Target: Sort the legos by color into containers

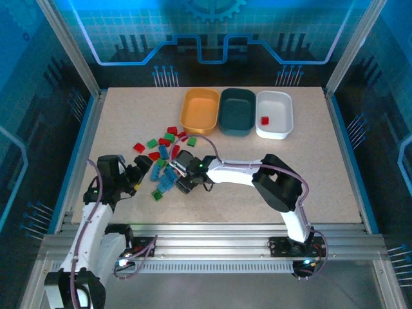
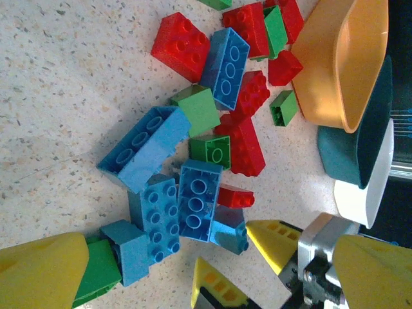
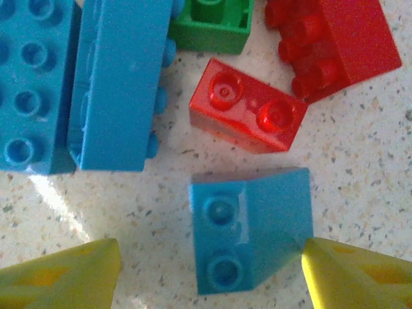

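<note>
To grip cleanly, I judge the right gripper [image 3: 210,248] should centre on the sloped blue brick [image 3: 248,225], drop to the table and close on its flat sides, clear of the red brick [image 3: 248,112] just beyond. Its jaws stand wide and hold nothing: the right finger [image 3: 351,273] meets the brick's corner, the left is apart. The left gripper [image 1: 138,172] hangs wide and empty beside the pile. Side by side lie the orange bin [image 1: 201,111], teal bin [image 1: 237,112] and white bin [image 1: 280,108], the last holding one red lego [image 1: 264,120].
</note>
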